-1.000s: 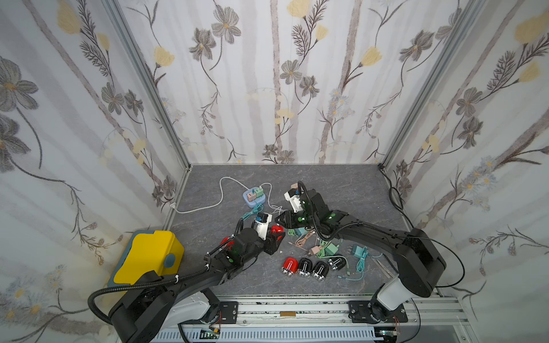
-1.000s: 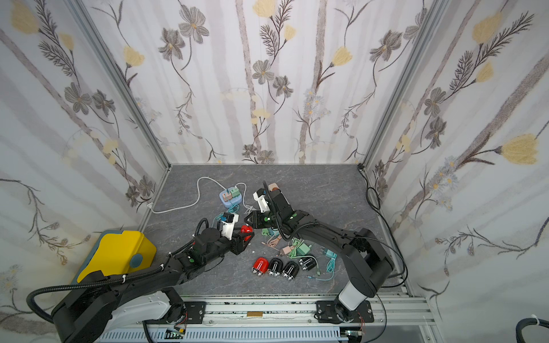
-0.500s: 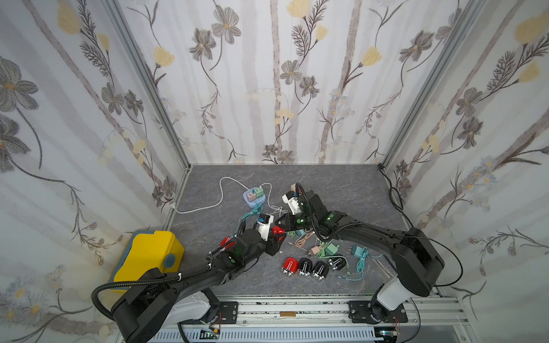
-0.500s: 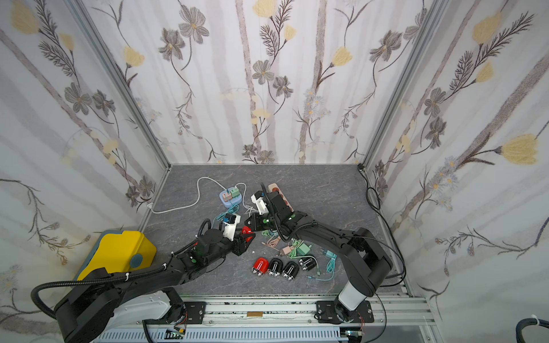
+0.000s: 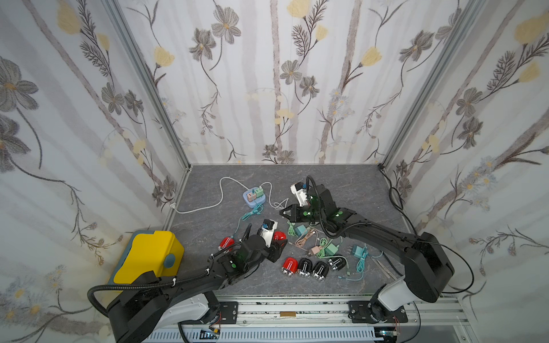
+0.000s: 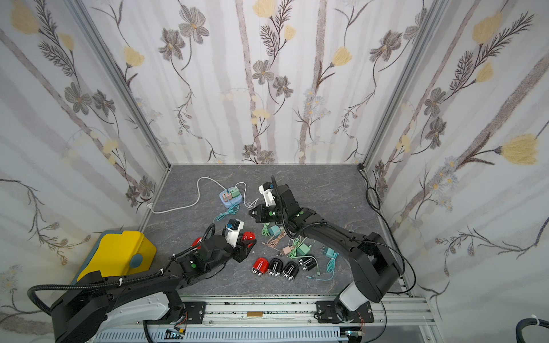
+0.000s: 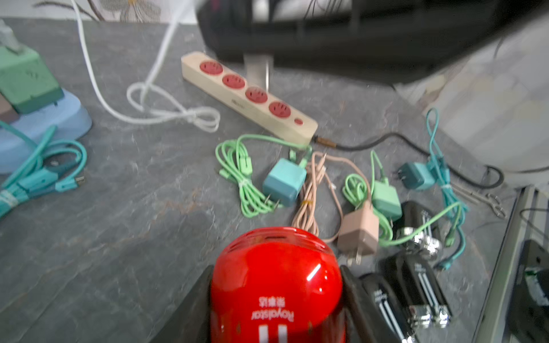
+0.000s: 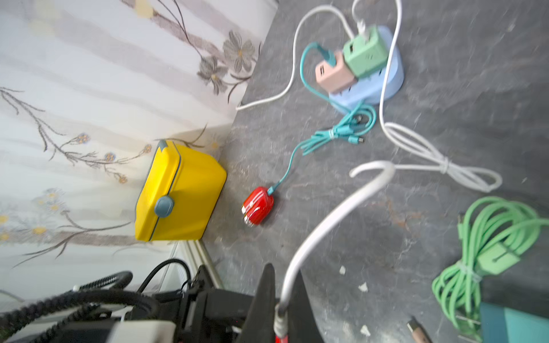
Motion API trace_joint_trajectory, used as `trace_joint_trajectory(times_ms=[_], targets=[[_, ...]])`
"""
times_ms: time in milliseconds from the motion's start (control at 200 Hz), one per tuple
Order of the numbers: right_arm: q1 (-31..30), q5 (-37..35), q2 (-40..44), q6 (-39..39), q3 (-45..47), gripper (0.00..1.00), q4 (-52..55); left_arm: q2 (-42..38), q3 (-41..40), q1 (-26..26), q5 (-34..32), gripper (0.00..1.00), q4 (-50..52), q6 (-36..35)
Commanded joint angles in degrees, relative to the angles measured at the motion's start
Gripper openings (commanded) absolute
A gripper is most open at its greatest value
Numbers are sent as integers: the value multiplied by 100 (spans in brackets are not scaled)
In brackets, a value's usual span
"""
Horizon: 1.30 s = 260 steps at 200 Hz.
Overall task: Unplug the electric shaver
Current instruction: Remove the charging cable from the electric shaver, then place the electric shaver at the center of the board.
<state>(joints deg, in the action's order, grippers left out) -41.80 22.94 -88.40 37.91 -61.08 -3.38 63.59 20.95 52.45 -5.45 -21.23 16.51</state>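
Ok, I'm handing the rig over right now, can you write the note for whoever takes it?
Left gripper: jaws clamped on the red shaver.
Right gripper: jaws shut on the free end of the white cable, which runs back to the green adapter on the blue hub.
Done: the cable looks pulled out of the held shaver; the grippers are apart.
Left: release the cable, set the shaver down. A second red shaver on the table has a teal cable plugged in.
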Motion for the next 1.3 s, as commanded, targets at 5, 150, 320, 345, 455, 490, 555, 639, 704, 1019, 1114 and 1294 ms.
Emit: trace_joint_trajectory(times_ms=[5, 150, 320, 345, 455, 490, 555, 639, 704, 1019, 1114, 1294], targets=[[-94, -742, 93, -359, -53, 0, 86, -113, -47, 42, -155, 35, 267, 128], [-92, -597, 121, -337, -44, 0, 1, -356, -108, 116, -294, 35, 500, 276], [-100, -95, 47, -393, -45, 0, -92, -551, -43, 139, -363, 33, 1321, 971], [-94, -35, 34, -400, -40, 0, -102, -530, -3, 138, -341, 33, 1506, 1088], [-93, 68, -17, -430, -27, 0, -102, -328, 156, 217, -235, 37, 2122, 1601], [-93, 94, -28, -437, -27, 0, -108, -258, 209, 262, -245, 38, 2279, 1723], [-91, 118, -54, -440, -18, 0, -133, -134, 302, 336, -281, 38, 2512, 1956], [-95, 138, -80, -452, -2, 0, -130, 34, 396, 371, -246, 38, 2700, 2172], [-91, 120, -79, -459, 33, 0, -145, 224, 478, 378, -254, 38, 2888, 2330], [-98, 153, -110, -434, 254, 0, -258, 766, 672, 398, 90, 41, 3247, 2710], [-92, 141, -142, -424, 285, 0, -329, 921, 710, 406, 245, 42, 3310, 2701], [-98, 166, -231, -395, 316, 0, -443, 1107, 800, 409, 376, 50, 3472, 2489]])
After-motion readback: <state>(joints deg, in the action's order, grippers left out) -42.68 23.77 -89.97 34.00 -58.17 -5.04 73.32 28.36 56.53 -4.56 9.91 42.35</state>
